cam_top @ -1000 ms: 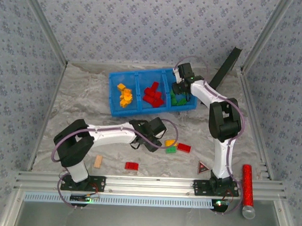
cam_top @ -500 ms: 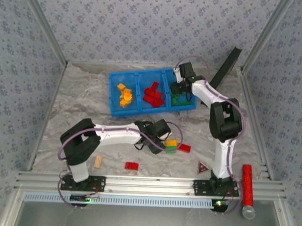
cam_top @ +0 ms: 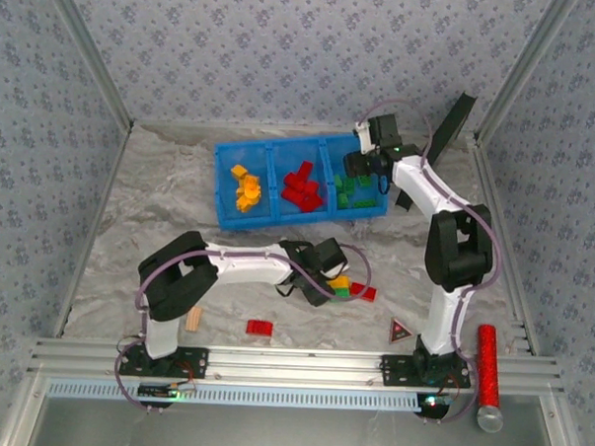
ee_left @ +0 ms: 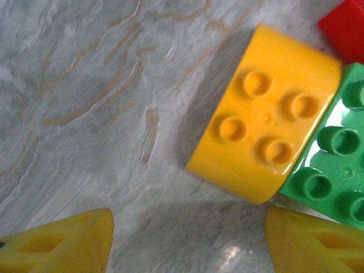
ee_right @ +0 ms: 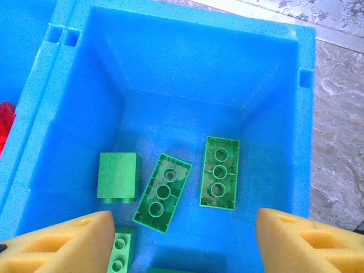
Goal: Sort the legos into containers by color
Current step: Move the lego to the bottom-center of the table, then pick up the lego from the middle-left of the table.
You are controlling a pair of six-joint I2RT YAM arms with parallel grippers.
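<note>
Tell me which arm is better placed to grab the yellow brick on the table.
Left. The left gripper, open, hangs close above the yellow brick; the right gripper is far off, open over the green bricks in the blue bin.

Blue bin (cam_top: 278,223) sits near the table's far edge, with three compartments: yellow bricks (cam_top: 246,191) left, red bricks (cam_top: 301,187) middle, green bricks (ee_right: 165,193) right, some underside up. Loose mid-table: yellow four-stud brick (ee_left: 259,145) touching green brick (ee_left: 335,170), red brick (ee_left: 344,28) just beside. Lone red brick (cam_top: 259,327) lies towards the near edge.
</note>
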